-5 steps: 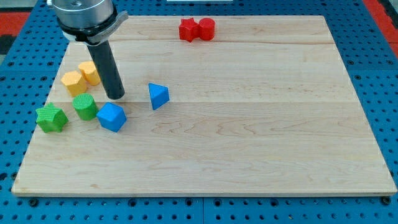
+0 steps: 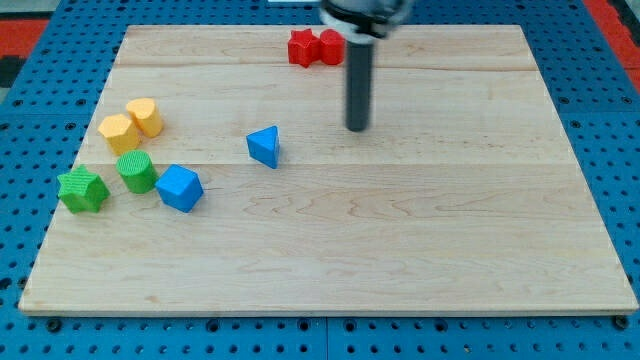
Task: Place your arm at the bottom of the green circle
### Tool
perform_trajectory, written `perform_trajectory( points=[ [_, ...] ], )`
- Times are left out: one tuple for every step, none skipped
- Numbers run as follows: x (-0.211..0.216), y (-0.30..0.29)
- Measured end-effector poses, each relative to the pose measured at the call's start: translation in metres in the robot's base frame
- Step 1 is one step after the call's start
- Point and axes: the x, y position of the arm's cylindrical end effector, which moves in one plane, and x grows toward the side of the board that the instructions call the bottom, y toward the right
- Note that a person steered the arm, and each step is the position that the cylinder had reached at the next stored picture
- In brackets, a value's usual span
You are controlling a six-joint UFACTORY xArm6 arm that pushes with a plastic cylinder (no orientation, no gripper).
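Bare and holding nothing, my tip [image 2: 357, 129] rests on the board [image 2: 420, 230], right of the blue triangle [image 2: 264, 146]. Well to the view's left sits the green circle [image 2: 136, 172].

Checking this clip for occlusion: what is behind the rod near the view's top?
The rod hides a strip of bare table and the right edge of the right-hand red block; anything further under it cannot be seen. My tip touches no block, right of the blue triangle.
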Motion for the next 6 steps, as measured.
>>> perform_trajectory(
  points=[
    [0.079, 0.033],
    [0.173, -0.035],
    [0.208, -0.178],
    [0.185, -0.257],
    [0.138, -0.264],
    [0.158, -0.292]
  ],
)
